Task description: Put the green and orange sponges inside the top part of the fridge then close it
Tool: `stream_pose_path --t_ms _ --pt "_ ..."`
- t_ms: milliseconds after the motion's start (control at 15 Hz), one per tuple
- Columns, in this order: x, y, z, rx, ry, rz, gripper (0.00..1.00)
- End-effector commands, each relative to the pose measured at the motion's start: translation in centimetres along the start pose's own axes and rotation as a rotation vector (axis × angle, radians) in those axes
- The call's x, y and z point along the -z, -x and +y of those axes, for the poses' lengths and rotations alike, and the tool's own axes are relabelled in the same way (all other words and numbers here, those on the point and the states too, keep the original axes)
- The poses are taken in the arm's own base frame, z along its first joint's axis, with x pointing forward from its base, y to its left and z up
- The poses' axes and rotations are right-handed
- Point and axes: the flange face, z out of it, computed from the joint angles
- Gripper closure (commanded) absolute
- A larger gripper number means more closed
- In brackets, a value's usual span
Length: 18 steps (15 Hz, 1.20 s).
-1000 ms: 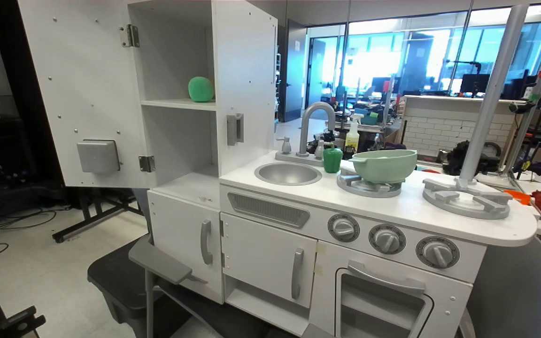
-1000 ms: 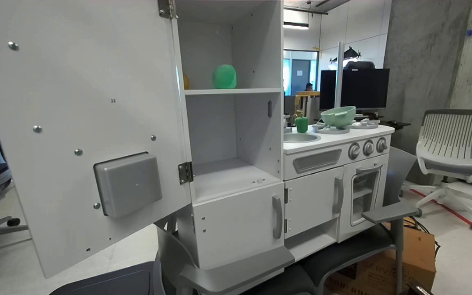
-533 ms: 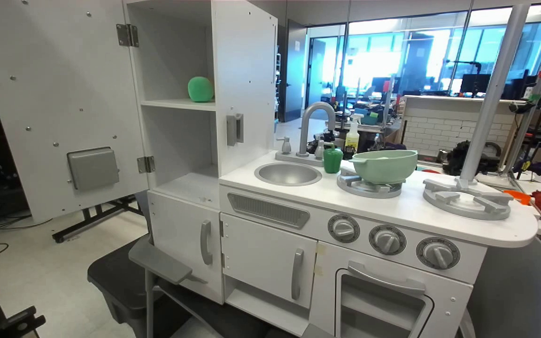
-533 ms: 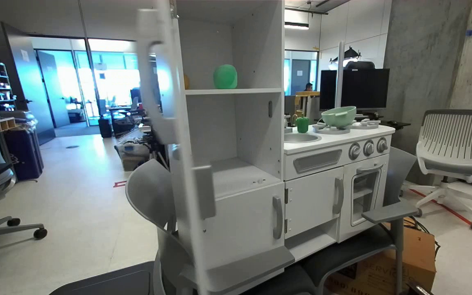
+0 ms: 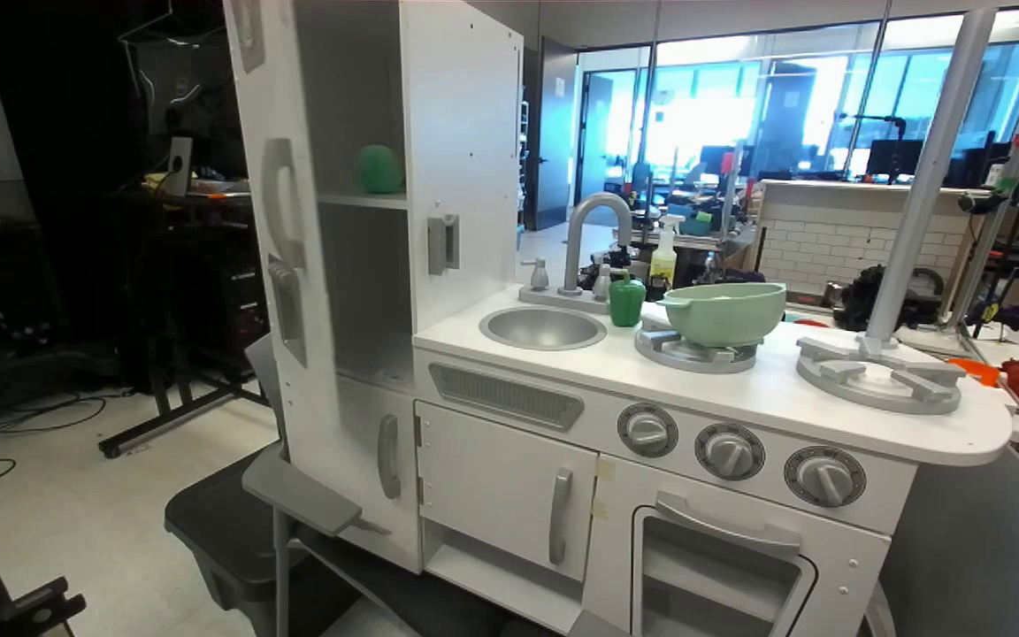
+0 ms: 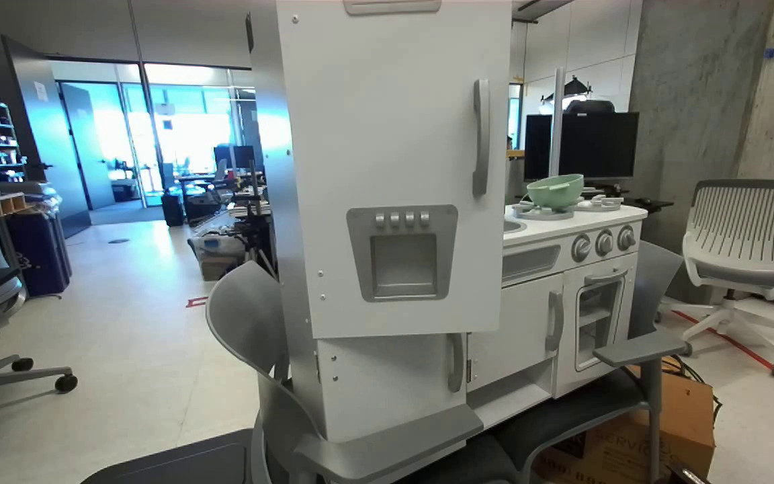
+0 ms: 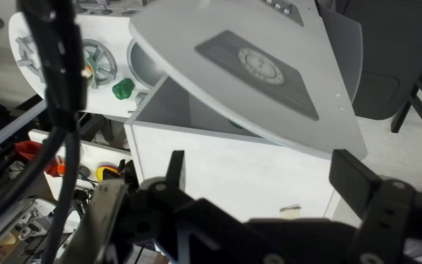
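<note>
In the wrist view the jaws stand wide apart and empty, their dark pads (image 7: 354,179) near 7 and 4 o'clock of the view's middle. Between them shows only the flat white top of the fridge (image 7: 244,176). The jaw near 4 o'clock overlaps the edge of the upper door (image 7: 211,73); whether it touches, I cannot tell. The door is ajar, and the wedge between it and the cabinet widens toward 9 o'clock, a sliver of green inside.

In an exterior view, past the blurred door, the green sponge (image 5: 380,170) sits on the shelf (image 5: 363,201) in the top part of the fridge (image 5: 350,88). Where the orange sponge lies, I cannot tell. In an exterior view the door's long grey handle (image 6: 482,138) is at 1 o'clock of the dispenser panel (image 6: 403,254).

On the table (image 5: 598,364) a green pepper (image 5: 625,303) stands near 2 o'clock of the sink (image 5: 543,329); a light-green bowl (image 5: 724,317) rests on a burner (image 5: 695,361) at 3 o'clock of the pepper.
</note>
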Motion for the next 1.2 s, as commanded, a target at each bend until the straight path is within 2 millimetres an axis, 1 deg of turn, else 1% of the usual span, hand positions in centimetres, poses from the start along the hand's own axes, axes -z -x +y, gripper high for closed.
stream_pose_path --t_ms 0,67,133,200,267,333,400,533,667,933,1000,1133 --pt "2.4 1.5 4.9 0.074 -0.025 -0.045 0.0" --pt "2.8 2.1 6.4 0.112 -0.032 -0.069 0.0" --pt "3.2 2.7 6.8 0.144 -0.034 -0.094 0.0" --pt "2.9 3.1 7.0 0.172 -0.021 -0.127 0.0" --pt "2.1 3.4 6.9 0.207 -0.011 -0.176 0.0" --pt "1.8 3.9 6.4 0.239 0.002 -0.221 0.0" --pt "1.1 4.4 6.0 0.274 -0.005 -0.274 0.0" --pt "-0.9 4.6 4.8 0.316 -0.015 -0.352 0.0" --pt "-2.9 4.2 3.4 0.329 0.007 -0.397 0.0" --pt "-7.2 4.5 1.1 0.393 0.008 -0.541 0.0" --pt "-8.4 4.3 0.5 0.41 0.011 -0.556 0.0" --pt "-9.8 4.2 -0.5 0.434 0.019 -0.582 0.0"
